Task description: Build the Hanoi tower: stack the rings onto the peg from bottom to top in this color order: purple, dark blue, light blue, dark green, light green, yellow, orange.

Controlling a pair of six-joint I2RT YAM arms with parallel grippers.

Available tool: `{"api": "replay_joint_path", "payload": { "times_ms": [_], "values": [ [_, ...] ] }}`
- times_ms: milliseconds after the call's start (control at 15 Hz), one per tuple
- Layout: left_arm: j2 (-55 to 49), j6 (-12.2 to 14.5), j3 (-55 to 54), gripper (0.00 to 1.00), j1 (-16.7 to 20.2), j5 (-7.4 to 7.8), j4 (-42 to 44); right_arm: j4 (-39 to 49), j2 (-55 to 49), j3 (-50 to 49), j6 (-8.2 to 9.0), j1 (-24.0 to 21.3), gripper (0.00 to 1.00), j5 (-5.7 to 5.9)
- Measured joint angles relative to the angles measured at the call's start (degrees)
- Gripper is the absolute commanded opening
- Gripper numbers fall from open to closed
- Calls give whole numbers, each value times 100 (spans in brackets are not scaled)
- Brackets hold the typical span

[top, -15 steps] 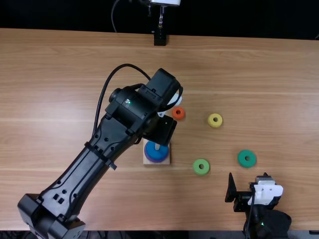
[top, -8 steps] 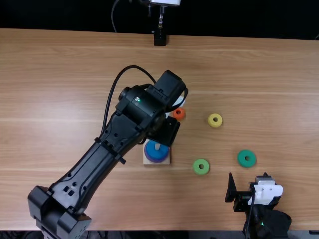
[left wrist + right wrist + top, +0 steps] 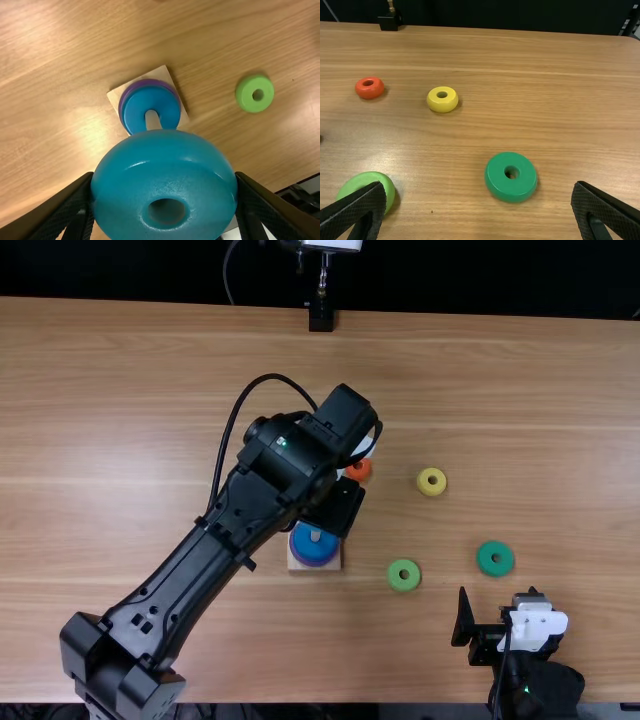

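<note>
Tabletop (image 3: 150, 370) of light brown wood in the top view, with left arm (image 3: 175, 580) slanting from lower left to the middle. Left end effector (image 3: 335, 508) over the upper right corner of a square base (image 3: 294, 565), near centre. On that base, purple ring (image 3: 313, 564) underneath, dark blue ring (image 3: 308, 546) on top, peg (image 3: 315, 535) through both. Orange ring (image 3: 361, 476) close to the arm's right side, yellow ring (image 3: 424, 481) farther right, light green ring (image 3: 396, 576) below and right of centre, dark green ring (image 3: 487, 560) well to the right. Right end effector (image 3: 498, 592) at lower right, fingers apart. Compared with the first frame, left arm shifted slightly right; loose rings, base and right end effector in the same places.

In the left wrist view, left end effector (image 3: 165, 176) clamped on the light blue ring (image 3: 164, 180), large at bottom centre. Base and peg just above it in the frame; light green ring at upper right.

In the right wrist view, fingers wide apart at the lower corners. Orange ring at upper left, yellow ring upper left of centre, dark green ring right of centre, light green ring at lower left, partly behind a finger.
</note>
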Motion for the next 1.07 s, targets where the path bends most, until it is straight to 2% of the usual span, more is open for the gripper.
{"api": "replay_joint_path", "payload": {
  "times_ms": [733, 800, 933, 1000, 1067],
  "values": [
    [223, -2, 0, 0, 0, 0, -13, 0, 0, 0, 0, 0, 100, 0],
    [269, 0, 0, 7, 0, 0, -24, -2, 0, 0, 0, 0, 100, -2],
    [278, -2, 0, 53, -2, 17, -31, -2, 0, 0, -2, 0, 100, 0],
    [278, 0, 2, 79, 0, 17, -55, 0, 0, 0, -2, 0, 100, 0],
    [278, 0, 0, 100, 0, 15, -63, -2, 0, 0, 0, 0, 100, -2]
  ]
}}
